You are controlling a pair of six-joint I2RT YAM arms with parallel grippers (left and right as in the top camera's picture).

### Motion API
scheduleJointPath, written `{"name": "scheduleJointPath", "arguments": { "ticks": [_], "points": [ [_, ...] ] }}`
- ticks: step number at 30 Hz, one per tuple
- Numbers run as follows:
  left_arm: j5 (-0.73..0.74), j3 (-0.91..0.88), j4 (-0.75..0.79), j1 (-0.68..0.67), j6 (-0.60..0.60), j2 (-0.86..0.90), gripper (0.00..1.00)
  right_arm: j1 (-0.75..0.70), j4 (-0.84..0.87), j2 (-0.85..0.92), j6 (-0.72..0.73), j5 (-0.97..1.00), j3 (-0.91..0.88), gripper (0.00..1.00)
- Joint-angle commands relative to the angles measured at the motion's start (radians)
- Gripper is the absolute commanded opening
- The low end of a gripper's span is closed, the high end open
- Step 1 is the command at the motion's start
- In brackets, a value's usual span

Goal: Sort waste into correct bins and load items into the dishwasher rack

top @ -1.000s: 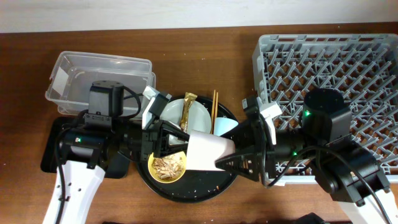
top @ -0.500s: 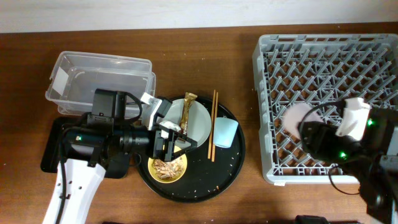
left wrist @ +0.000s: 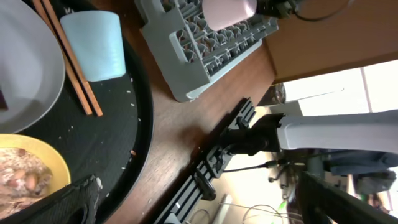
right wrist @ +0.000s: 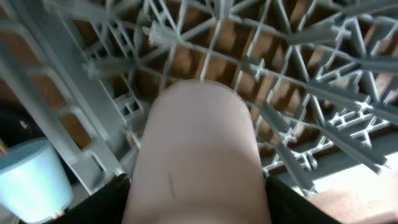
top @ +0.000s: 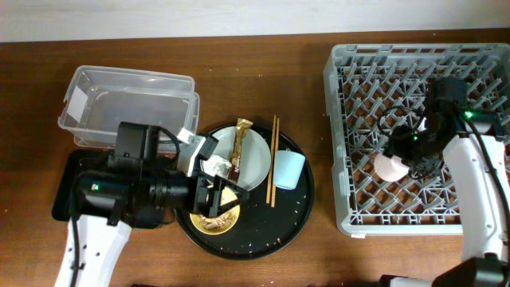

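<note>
My right gripper [top: 402,155] reaches into the grey dishwasher rack [top: 422,76] and is opening around the pink cup [right wrist: 199,149], which lies low among the pegs near the rack's left side [top: 390,166]. My left gripper [top: 213,193] stands wide open over the yellow bowl [top: 213,222] of food scraps, holding nothing. The white plate [top: 253,159] carries the gold-and-brown wrapper [top: 239,143]. Two chopsticks [top: 273,159] and the light blue cup [top: 287,169] lie to its right.
All the dishes sit on a large round black tray [top: 275,227]. The clear plastic box [top: 127,108] stands at the back left, with the shallow black tray [top: 68,187] in front of it, partly under my left arm. Crumbs dot the round tray.
My left gripper opened, let go of the pink cup and drew back left. My right arm carried the cup from the round tray into the rack.
</note>
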Motion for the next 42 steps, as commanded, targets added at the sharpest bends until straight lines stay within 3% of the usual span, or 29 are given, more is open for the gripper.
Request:
{"name": "scheduleJointPath", "arguments": {
  "ticks": [1, 6, 10, 12, 17, 19, 21, 25, 32, 39, 42],
  "points": [
    [-0.06, 0.009, -0.003, -0.001, 0.025, -0.054, 1.0, -0.005, 0.032, -0.001, 0.008, -0.005, 0.011, 0.8],
    [-0.074, 0.009, -0.007, -0.001, 0.025, -0.068, 1.0, -0.003, -0.009, -0.014, 0.003, -0.03, 0.021, 0.84],
    [-0.074, 0.009, -0.01, -0.001, 0.025, -0.069, 1.0, 0.042, -0.039, -0.111, -0.168, -0.371, 0.055, 0.83],
    [-0.073, 0.009, -0.002, -0.001, 0.025, -0.071, 1.0, 0.117, -0.04, -0.161, -0.188, -0.426, 0.055, 0.83],
    [-0.073, 0.011, 0.029, -0.001, 0.025, -0.072, 1.0, 0.442, -0.031, -0.166, -0.144, -0.284, 0.052, 0.78],
    [-0.074, 0.011, 0.045, -0.005, 0.024, -0.071, 0.98, 0.505, -0.011, -0.161, -0.04, -0.178, 0.052, 0.79],
    [-0.074, 0.011, 0.032, -0.005, 0.021, -0.071, 0.96, 0.517, 0.06, -0.162, -0.023, -0.17, 0.052, 0.85],
    [-0.073, 0.011, 0.023, -0.005, 0.021, -0.071, 0.96, 0.517, 0.144, -0.095, -0.326, -0.263, 0.051, 0.86],
    [-0.074, 0.011, 0.008, -0.005, 0.021, -0.071, 0.96, 0.513, 0.251, 0.225, -0.605, -0.344, 0.051, 0.86],
    [-0.138, 0.011, 0.0, -0.005, 0.021, -0.071, 0.97, 0.516, 0.344, 0.33, -0.648, -0.432, 0.051, 0.86],
    [-0.137, 0.011, 0.001, -0.005, 0.021, -0.071, 0.97, 0.516, 0.312, 0.334, -0.648, -0.438, 0.045, 0.77]
  ]
}}
